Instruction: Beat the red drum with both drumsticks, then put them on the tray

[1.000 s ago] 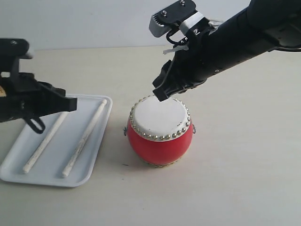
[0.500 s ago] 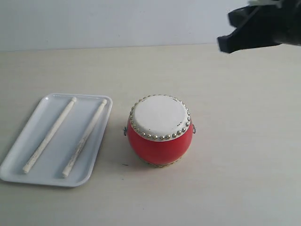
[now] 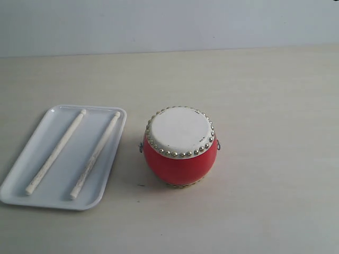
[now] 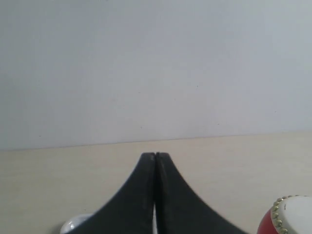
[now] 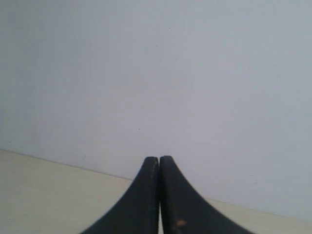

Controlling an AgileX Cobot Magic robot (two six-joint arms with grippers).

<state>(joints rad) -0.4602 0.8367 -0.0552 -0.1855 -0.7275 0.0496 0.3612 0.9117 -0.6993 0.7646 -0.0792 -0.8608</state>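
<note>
Both claws (image 4: 155, 157) (image 5: 159, 160) now away from drum (image 3: 180, 145)

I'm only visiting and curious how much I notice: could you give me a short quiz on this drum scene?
1. True or false: both drumsticks lie on the tray.
2. Where does the red drum stand? A: on the tray. B: on the table, beside the tray. C: tipped on its side.
3. Fill in: the left gripper and the right gripper are both ___.
Key: 1 true; 2 B; 3 shut.
</note>
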